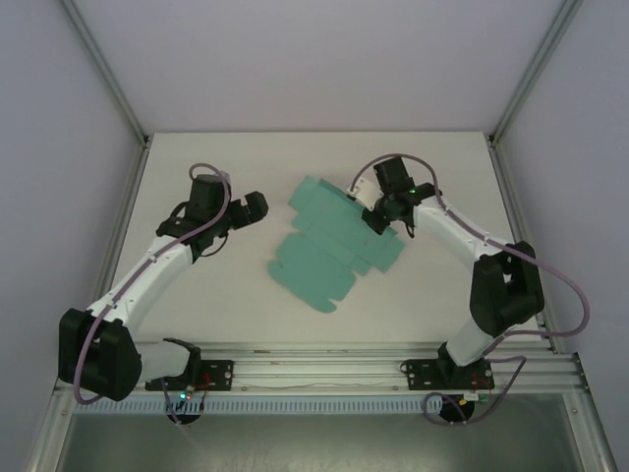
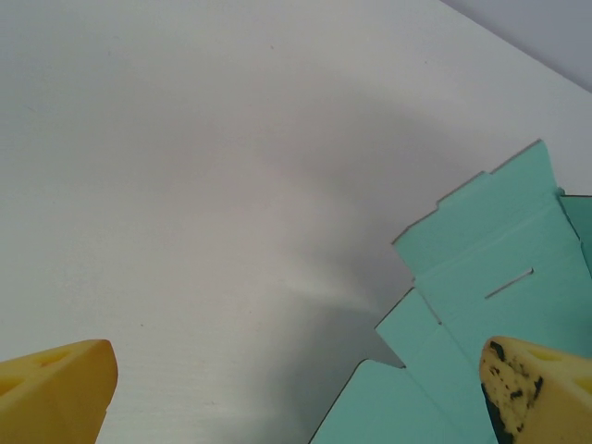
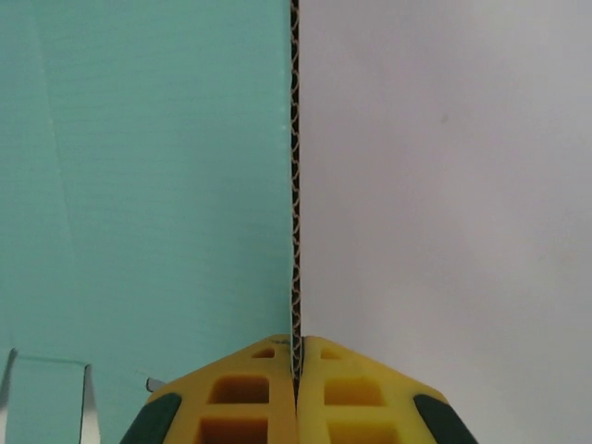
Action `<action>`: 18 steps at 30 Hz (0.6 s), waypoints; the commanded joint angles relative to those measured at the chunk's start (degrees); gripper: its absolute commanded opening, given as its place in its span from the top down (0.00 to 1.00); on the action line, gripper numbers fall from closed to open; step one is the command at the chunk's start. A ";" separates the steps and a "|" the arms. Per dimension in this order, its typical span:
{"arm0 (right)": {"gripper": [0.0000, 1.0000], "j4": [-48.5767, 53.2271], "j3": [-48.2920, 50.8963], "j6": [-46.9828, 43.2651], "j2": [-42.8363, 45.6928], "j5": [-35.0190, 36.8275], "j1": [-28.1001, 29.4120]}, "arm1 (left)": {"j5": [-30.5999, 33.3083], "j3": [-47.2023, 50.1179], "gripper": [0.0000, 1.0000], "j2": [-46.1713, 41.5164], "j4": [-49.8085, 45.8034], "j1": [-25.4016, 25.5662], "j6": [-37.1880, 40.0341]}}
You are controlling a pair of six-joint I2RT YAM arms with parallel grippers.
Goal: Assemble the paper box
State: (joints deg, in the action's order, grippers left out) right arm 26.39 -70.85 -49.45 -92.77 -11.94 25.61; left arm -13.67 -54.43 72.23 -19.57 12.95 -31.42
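We've got the box [image 1: 329,251] as a flat die-cut sheet at the centre of the table [image 1: 211,315]. Its long axis runs approx far-to-near, skewed a bit, w/ flaps out sideways. R gripper [image 3: 296,375] is pinched tight on a fluted edge at its far-right part. L gripper [image 2: 296,388] is spread wide just left of it, not touching. Card looks light, thin, stiff-ish btwn creases, prob crushable, so we'd grab flap edges near creases.

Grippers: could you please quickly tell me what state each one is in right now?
Left gripper: open, holding nothing.
Right gripper: shut on an edge of the paper box.
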 commanded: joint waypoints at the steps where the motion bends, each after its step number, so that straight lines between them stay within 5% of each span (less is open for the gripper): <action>1: 1.00 -8.97 1.13 -10.34 -0.98 8.88 3.44 | -4.14 -0.56 0.00 1.54 1.81 -0.69 0.07; 10: 1.00 -25.97 6.99 -21.92 -4.38 17.60 9.57 | -8.13 -3.79 0.00 5.42 2.83 -0.76 0.09; 18: 1.00 -27.62 7.39 -20.86 -5.49 16.24 11.35 | -15.52 -10.40 0.00 12.51 5.11 -0.79 -2.17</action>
State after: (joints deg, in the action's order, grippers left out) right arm 1.93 -63.94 -69.34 -98.52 2.94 36.62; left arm -25.15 -61.76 82.83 -17.30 12.60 -32.08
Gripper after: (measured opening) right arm 0.050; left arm 0.997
